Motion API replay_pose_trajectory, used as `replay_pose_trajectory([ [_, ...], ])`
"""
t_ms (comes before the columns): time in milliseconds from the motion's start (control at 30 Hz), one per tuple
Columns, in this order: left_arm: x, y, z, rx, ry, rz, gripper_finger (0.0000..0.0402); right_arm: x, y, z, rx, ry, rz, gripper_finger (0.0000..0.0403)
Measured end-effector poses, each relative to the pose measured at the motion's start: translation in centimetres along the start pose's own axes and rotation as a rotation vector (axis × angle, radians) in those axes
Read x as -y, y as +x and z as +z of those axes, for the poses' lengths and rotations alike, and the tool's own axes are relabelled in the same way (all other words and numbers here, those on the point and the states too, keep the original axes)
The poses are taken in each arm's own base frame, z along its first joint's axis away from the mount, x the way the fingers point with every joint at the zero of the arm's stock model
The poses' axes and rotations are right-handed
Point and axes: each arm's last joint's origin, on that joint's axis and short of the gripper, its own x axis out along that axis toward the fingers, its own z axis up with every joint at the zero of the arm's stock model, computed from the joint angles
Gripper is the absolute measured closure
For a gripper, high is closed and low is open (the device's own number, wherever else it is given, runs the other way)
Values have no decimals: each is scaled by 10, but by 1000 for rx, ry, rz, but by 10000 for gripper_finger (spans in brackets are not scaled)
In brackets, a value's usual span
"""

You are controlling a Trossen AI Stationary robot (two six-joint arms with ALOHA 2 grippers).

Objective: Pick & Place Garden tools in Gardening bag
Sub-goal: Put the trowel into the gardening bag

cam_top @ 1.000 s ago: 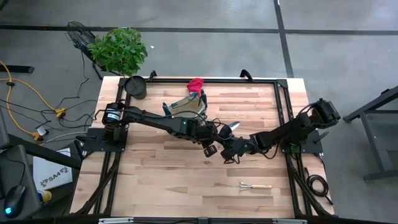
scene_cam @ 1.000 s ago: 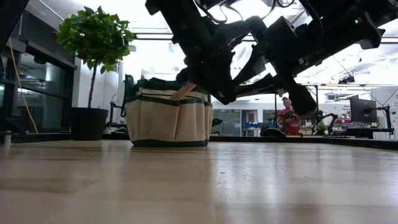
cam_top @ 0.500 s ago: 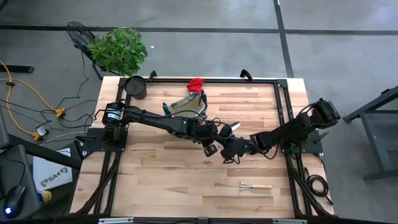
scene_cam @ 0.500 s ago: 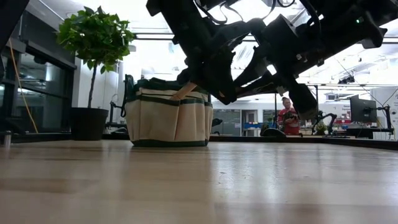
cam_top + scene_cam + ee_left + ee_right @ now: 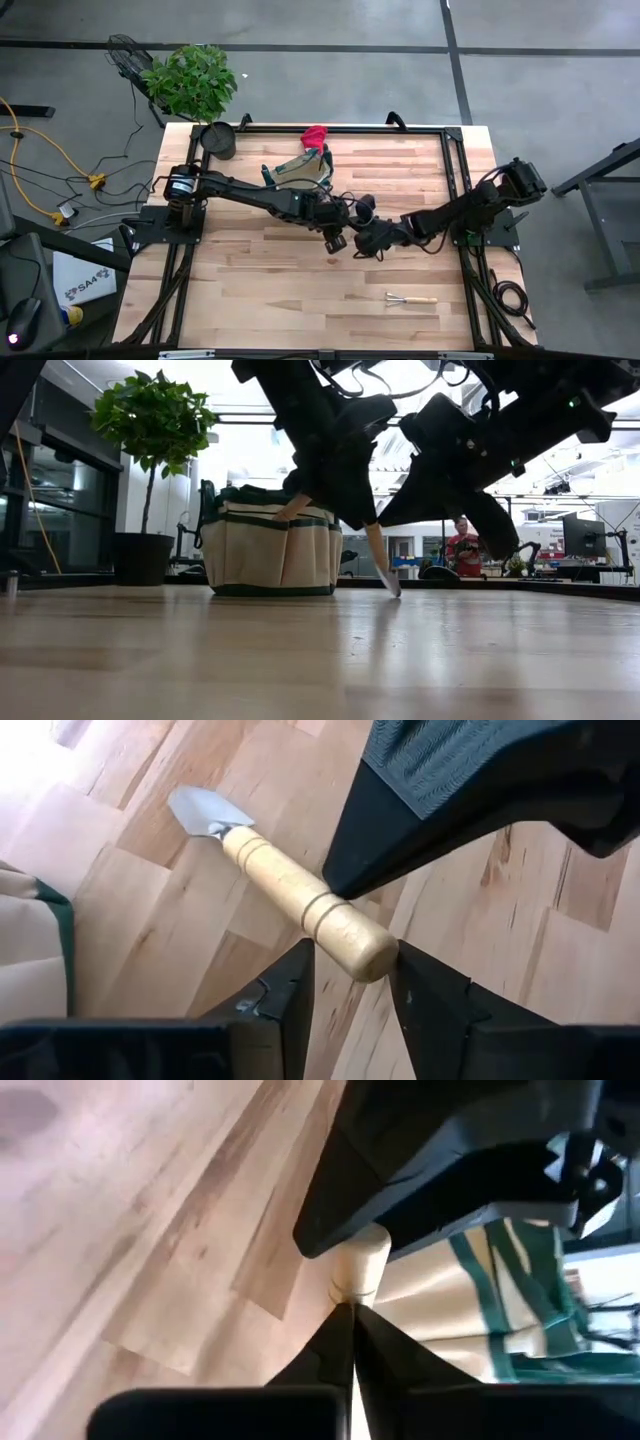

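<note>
You have the gardening bag [image 5: 303, 168] at twelve o'clock on the table [image 5: 260, 285]. At centre, your left gripper [image 5: 350, 982] has its fingers narrowly apart around the trowel [image 5: 285, 885]'s wooden handle, blade hanging down. Your right gripper [image 5: 348, 1342], at its three o'clock, has fingers pressed together, empty. The mini rake [image 5: 411, 299] lies at five o'clock.

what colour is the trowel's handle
Pale light wood, on the silver-bladed wooden-handled trowel; clearest in the left wrist view.
</note>
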Motion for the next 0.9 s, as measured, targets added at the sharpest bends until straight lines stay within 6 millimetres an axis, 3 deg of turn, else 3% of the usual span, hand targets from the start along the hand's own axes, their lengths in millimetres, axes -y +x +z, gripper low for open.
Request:
replay_pose_trajectory([
  [433, -1, 0, -1, -3, 1, 13, 284, 5, 6, -6, 3, 66, 38, 402],
  [633, -1, 0, -1, -4, 1, 13, 323, 5, 6, -6, 4, 62, 42, 400],
  [900, 0, -1, 2, 10, 6, -5, 370, 0, 5, -5, 80, 16, 172, 399],
])
